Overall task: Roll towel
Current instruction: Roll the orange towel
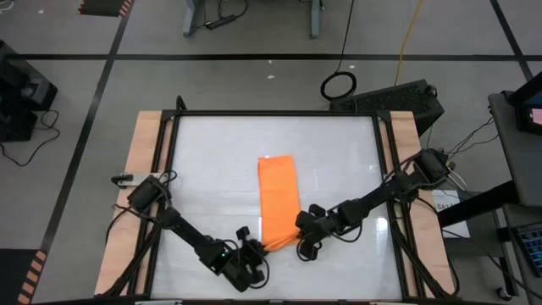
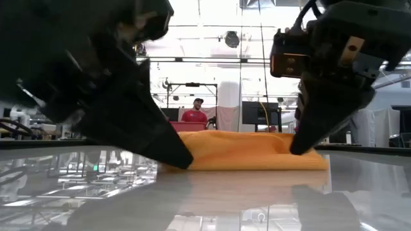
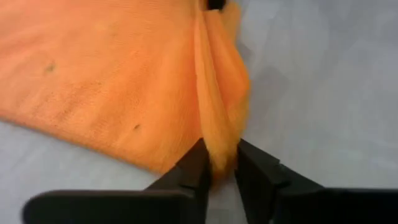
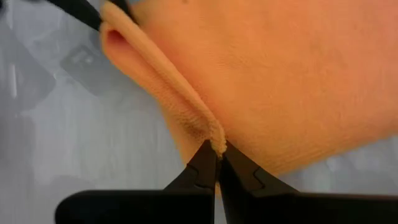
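High view: 1 orange towel (image 1: 278, 199) on table (image 1: 212, 161); 2 arms, left fingers (image 3: 193, 171) & right fingers (image 4: 202, 168) both pinching its near edge

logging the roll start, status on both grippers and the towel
Left gripper and right gripper each pinching the near edge of the plain bright-orange soft cloth towel. Towel otherwise flat, unrolled. Nothing in the way.
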Action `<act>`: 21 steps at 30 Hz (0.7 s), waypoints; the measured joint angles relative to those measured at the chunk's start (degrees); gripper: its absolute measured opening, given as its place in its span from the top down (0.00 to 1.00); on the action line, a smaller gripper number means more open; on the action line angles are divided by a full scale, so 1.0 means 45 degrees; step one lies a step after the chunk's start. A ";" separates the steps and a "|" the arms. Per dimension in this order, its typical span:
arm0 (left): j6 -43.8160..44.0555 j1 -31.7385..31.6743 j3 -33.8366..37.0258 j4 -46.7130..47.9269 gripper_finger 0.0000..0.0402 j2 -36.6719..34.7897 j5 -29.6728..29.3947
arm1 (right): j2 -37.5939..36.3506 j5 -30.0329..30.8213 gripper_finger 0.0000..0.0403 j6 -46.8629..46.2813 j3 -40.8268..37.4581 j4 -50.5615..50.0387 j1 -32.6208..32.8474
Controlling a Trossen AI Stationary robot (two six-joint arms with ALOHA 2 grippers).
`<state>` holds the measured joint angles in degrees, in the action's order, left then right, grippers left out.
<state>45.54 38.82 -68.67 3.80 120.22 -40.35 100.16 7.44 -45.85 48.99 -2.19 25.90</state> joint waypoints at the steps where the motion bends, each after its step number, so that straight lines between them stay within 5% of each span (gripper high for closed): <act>1: -0.0141 0.0026 -0.0004 -0.0081 0.84 -0.0018 0.0148 | 0.0000 0.0000 1.00 -0.0005 0.0000 -0.0139 0.0074; 9: -0.0203 0.0015 -0.0004 -0.0385 0.98 -0.0110 0.1708 | 0.0000 -0.0734 1.00 -0.0623 0.0010 -0.0147 0.0467; 21: 0.1394 -0.0628 -0.0038 -0.0891 0.98 -0.0159 0.4519 | 0.0000 -0.3032 0.97 -0.1636 0.0005 0.0663 0.0521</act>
<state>51.81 36.00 -68.84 -0.21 119.50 -20.01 100.16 -6.20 -53.21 49.01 0.79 28.25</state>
